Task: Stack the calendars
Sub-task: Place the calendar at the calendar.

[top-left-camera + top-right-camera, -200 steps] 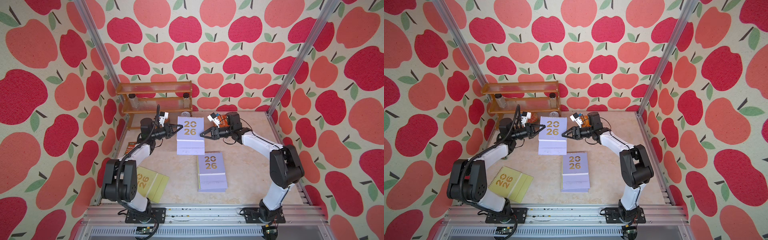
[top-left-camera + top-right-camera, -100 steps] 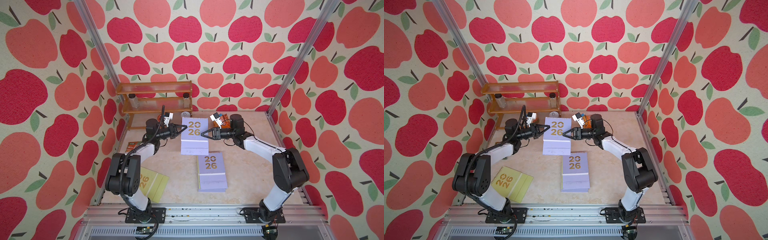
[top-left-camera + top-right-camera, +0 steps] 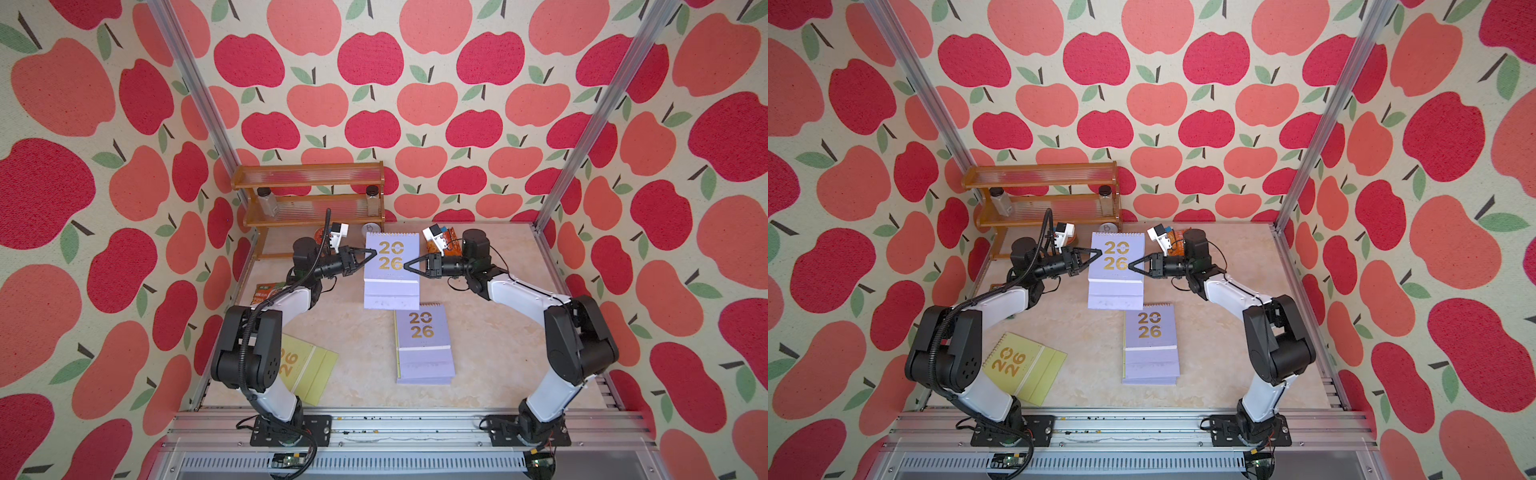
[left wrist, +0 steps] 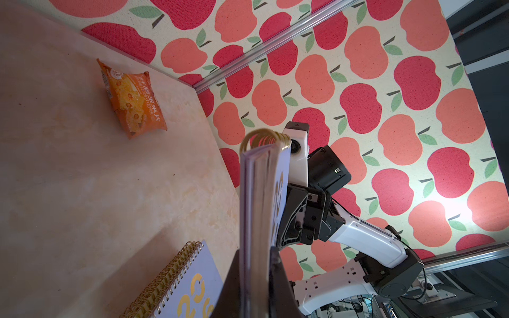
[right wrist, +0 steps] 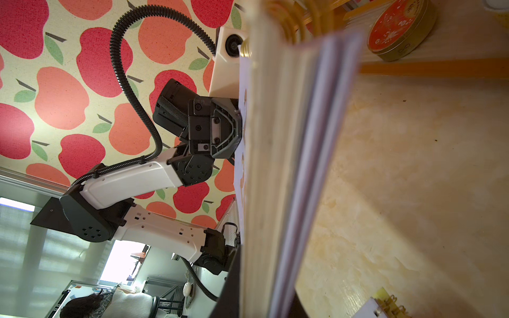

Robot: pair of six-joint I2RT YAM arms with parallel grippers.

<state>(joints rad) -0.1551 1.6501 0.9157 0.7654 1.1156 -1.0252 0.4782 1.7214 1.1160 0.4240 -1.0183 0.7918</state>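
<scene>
A lavender calendar (image 3: 390, 282) hangs tilted above the back of the table, held by both side edges. My left gripper (image 3: 372, 252) grips its left edge; in the left wrist view the fingers (image 4: 231, 278) lie against both faces of the calendar (image 4: 256, 206) with no gap showing. My right gripper (image 3: 407, 264) is shut on the right edge, the page block (image 5: 275, 165) filling its jaws. A stack of calendars, a lavender one on top, lies flat in front of it. A yellow-green calendar (image 3: 309, 370) lies at the front left, partly under the left arm.
A wooden shelf (image 3: 309, 195) with two jars stands at the back left, a round tin (image 5: 399, 30) at its foot. An orange snack packet (image 4: 132, 99) lies at the back behind the right wrist. Another packet (image 3: 268, 291) lies by the left wall.
The left arm carried the lavender calendar a little to the right. The right gripper, open before, has closed on its right edge.
</scene>
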